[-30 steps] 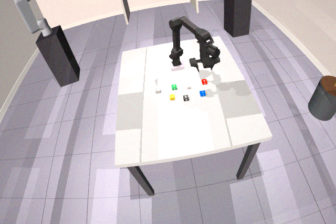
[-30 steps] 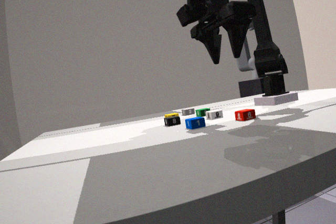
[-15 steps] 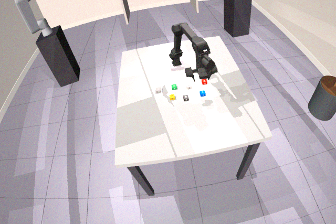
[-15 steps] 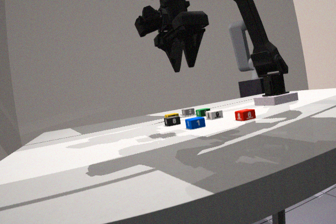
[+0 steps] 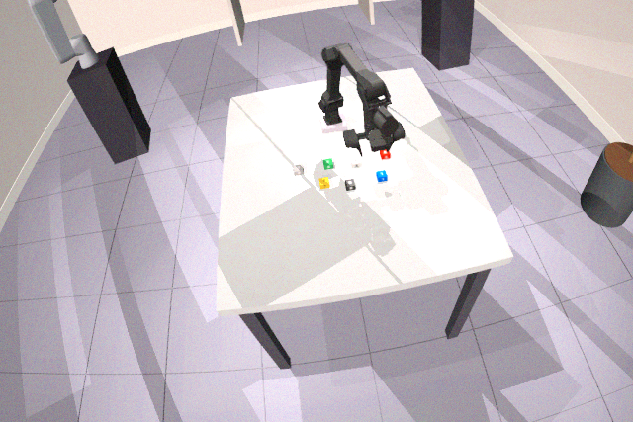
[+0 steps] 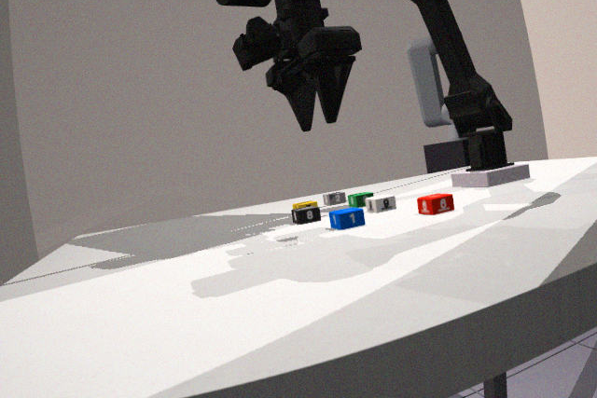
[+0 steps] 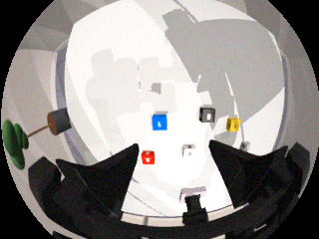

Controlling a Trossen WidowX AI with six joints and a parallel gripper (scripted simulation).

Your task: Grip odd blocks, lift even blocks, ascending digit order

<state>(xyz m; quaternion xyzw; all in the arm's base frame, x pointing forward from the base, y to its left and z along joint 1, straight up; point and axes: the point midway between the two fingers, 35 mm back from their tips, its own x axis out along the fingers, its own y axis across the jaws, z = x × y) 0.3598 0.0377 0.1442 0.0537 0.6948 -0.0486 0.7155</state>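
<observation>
- The black, angular two-fingered gripper [image 5: 374, 147] [image 6: 318, 127] [image 7: 174, 145] is held above the table, its tapered fingers spread with nothing between them.
- The white, smooth, flat-topped table [image 5: 307, 274] [image 6: 145, 336] [image 7: 100, 45] is crossed by hard-edged grey shadows; its rim is seen as a thick edge.
- The blue cube-like block [image 5: 382, 176] [image 6: 347, 218] [image 7: 159, 122], marked 1, is set on the table, below and apart from the fingertips.
- The red cube-like block [image 5: 385, 154] [image 6: 436, 204] [image 7: 148, 157], marked 6, is placed nearer the arm's pale, slab-like base [image 5: 334, 126] [image 6: 518, 172] [image 7: 186, 196].
- The black block [image 5: 350, 184] [image 6: 305, 214] [image 7: 207, 115], marked 8, is seen near the flat-faced yellow block [image 5: 323, 183] [image 6: 304, 204] [image 7: 233, 124], whose digit cannot be read.
- The white block [image 5: 356, 164] [image 6: 381, 203] [image 7: 188, 150] is set between the red block and the green block [image 5: 327, 164] [image 6: 360, 199].
- The small grey block [image 5: 298, 169] [image 6: 334, 199] [image 7: 244, 146], marked 2, is placed at the row's far end from the red one.
- Open table surface is left between the blue block and its neighbours, and all blocks are kept well inside the table's edges.
</observation>
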